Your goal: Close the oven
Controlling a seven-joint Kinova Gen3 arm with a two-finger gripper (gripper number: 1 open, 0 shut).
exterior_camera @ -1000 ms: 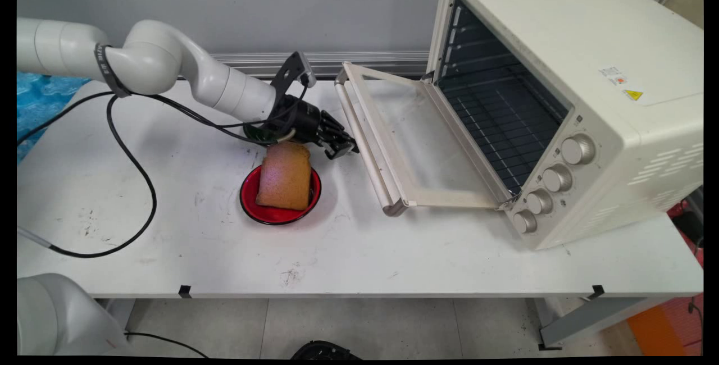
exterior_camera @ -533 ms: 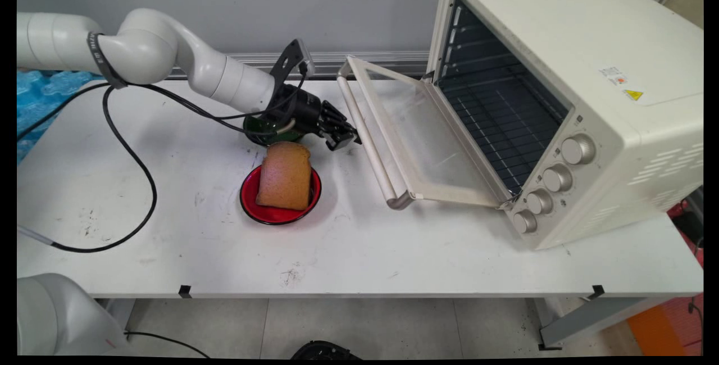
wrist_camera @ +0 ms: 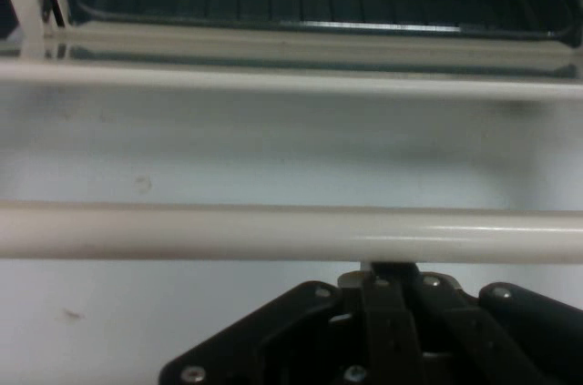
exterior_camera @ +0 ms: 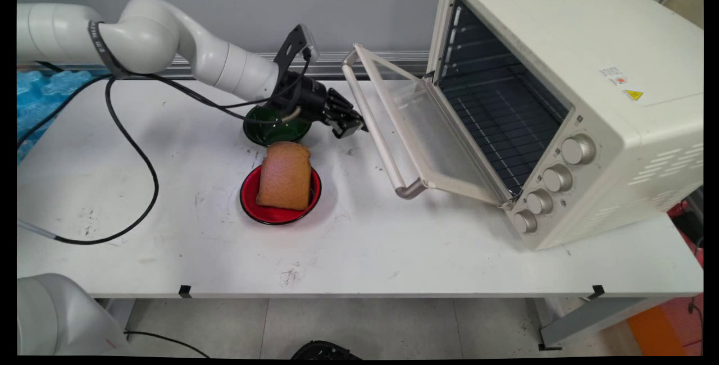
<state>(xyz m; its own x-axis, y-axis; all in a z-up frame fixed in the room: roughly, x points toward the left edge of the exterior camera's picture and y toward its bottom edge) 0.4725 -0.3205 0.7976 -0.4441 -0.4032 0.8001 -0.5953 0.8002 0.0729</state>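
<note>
Oven door has risen further; fingers closed, pressed under its handle.

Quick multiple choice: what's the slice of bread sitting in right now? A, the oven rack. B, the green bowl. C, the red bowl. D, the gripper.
C: the bread leans in the red bowl at mid-table, while the green bowl behind it holds none, the toaster oven rack is bare, and the gripper is up by the door handle.

Sitting on the table are one oven showing four knobs, two bowls, one red and one green, and one bread slice. One gripper is working there.
</note>
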